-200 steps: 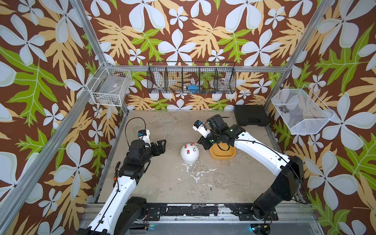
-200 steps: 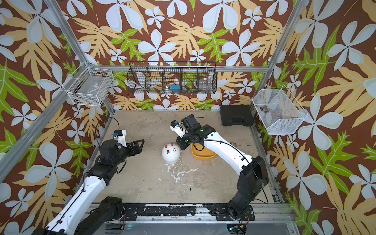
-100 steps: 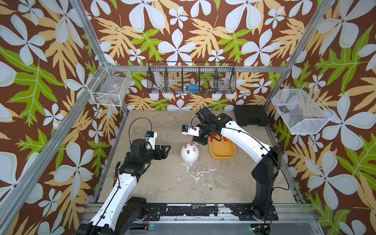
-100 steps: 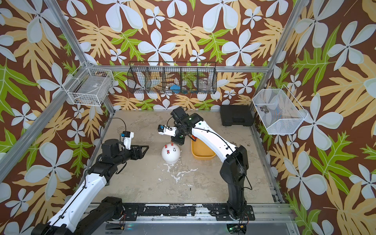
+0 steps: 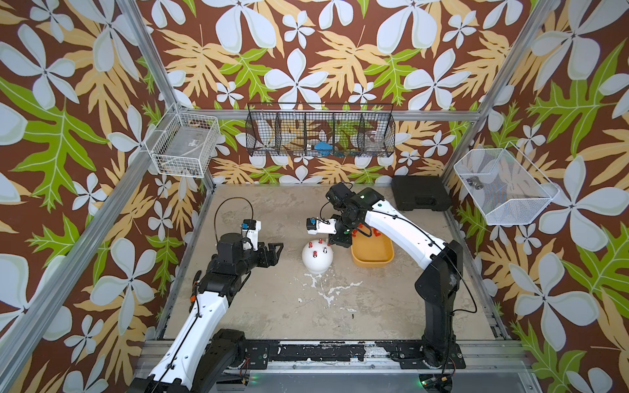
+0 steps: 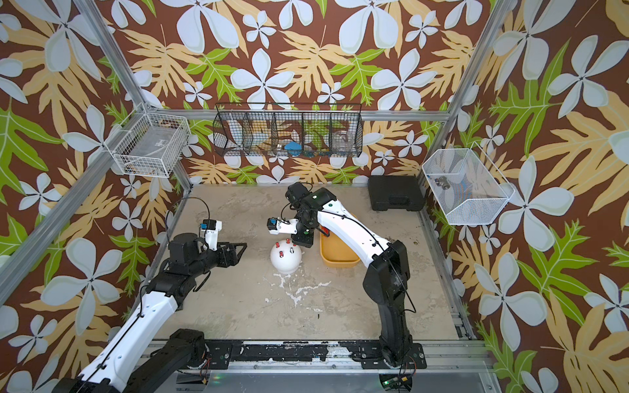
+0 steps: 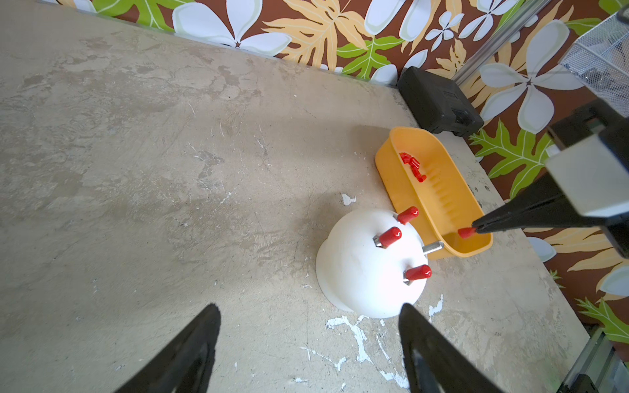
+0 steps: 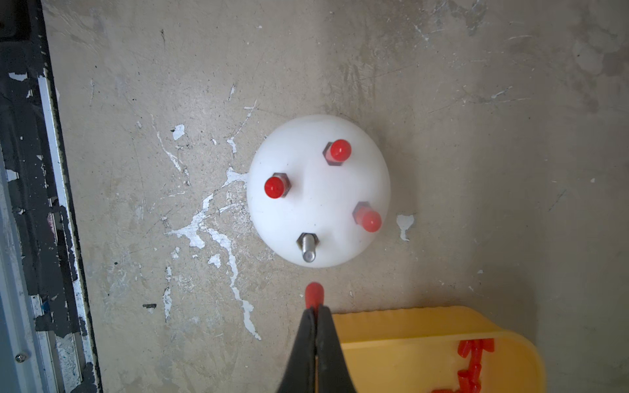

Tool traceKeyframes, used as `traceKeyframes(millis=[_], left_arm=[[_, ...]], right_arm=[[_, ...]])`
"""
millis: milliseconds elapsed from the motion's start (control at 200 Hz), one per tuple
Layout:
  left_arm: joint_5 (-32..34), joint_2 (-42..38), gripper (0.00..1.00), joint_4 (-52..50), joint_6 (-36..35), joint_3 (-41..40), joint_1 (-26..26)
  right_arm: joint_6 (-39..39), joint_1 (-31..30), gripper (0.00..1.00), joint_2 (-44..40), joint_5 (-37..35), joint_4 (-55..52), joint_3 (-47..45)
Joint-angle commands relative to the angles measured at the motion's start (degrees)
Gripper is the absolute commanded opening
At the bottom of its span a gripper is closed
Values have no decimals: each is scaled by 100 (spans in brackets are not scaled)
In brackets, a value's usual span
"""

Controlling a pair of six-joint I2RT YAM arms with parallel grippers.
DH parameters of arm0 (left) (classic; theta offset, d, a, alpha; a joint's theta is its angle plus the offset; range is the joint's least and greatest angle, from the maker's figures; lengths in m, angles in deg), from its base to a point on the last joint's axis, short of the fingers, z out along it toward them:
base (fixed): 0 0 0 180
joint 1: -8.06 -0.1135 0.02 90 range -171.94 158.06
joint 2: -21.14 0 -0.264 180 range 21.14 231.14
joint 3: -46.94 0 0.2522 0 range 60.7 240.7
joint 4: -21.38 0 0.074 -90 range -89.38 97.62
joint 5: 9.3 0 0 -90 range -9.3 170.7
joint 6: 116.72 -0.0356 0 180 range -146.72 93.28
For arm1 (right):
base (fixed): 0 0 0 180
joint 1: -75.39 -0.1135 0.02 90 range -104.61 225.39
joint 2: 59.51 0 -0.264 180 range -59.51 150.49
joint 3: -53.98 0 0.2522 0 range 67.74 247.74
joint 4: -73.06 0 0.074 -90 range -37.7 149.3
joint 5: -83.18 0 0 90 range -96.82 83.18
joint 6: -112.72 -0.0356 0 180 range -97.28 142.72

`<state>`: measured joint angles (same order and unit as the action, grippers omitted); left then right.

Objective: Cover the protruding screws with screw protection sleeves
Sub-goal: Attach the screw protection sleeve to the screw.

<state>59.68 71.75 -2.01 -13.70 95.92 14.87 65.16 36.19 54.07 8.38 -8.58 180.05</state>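
Scuffed concrete tabletop, floral walls: I see a white dome (image 8: 318, 190) beside the yellow tray (image 8: 425, 335).

My right gripper (image 8: 315, 311) pinches one red sleeve (image 8: 314, 294), long axis aimed at the bare screw (image 8: 308, 246) leaning trayward; three screws capped; left gripper (image 7: 306, 340) spread, empty. No legible writing.

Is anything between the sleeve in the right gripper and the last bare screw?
Nothing visible. The red sleeve pinched in the right gripper faces the bare screw on the white dome across open tabletop.
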Motion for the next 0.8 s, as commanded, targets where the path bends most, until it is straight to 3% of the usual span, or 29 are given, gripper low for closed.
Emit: traceKeyframes(millis=[0, 796], left_arm=[[12, 18, 83, -4, -113, 24, -26], [42, 2, 83, -8, -115, 7, -43]], right_arm=[[8, -35, 0, -23, -21, -116, 37], [-7, -158, 0, 351, -34, -37, 213]])
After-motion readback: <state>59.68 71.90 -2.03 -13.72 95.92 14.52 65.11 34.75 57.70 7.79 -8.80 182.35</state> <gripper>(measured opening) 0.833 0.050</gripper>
